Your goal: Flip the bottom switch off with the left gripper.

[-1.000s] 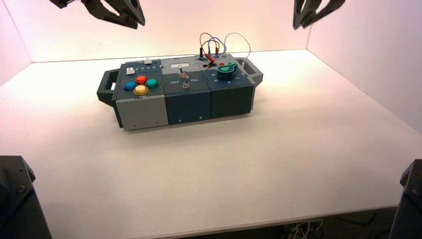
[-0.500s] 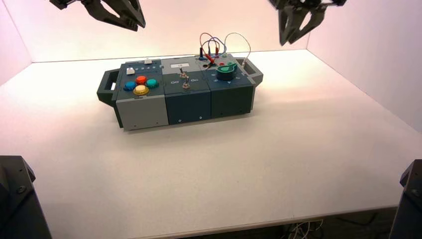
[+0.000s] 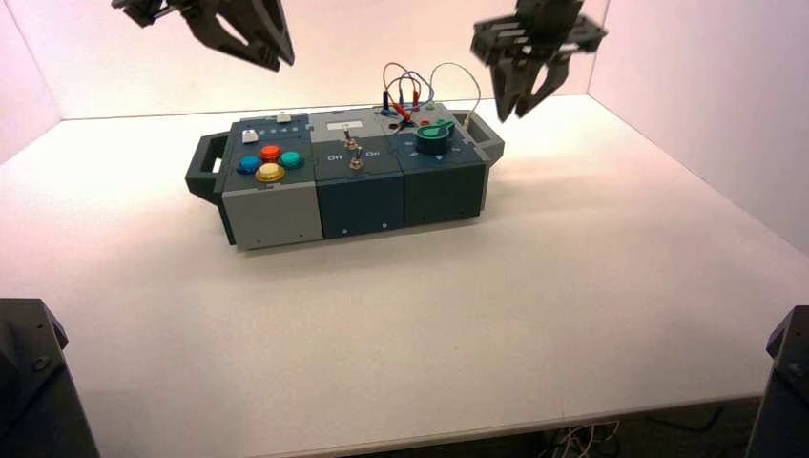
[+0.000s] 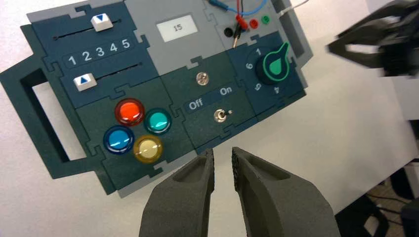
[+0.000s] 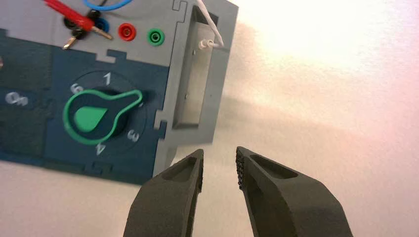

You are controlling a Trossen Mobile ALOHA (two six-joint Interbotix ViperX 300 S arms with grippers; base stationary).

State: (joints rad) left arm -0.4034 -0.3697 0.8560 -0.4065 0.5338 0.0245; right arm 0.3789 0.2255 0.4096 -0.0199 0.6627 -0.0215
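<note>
"So, how should the black wedge-fingered left gripper (image 4: 223, 170), slightly open and empty above the near-left side, flip that bottom metal toggle switch (image 4: 222, 115)?"

"Nudge its lever from On towards Off, leftwards, clear of the yellow round button (image 4: 148, 148). The black right gripper (image 3: 516, 113), also slightly open, hangs right."

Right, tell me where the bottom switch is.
In the high view, the bottom switch sits mid-box, between the yellow button and the green knob.
</note>
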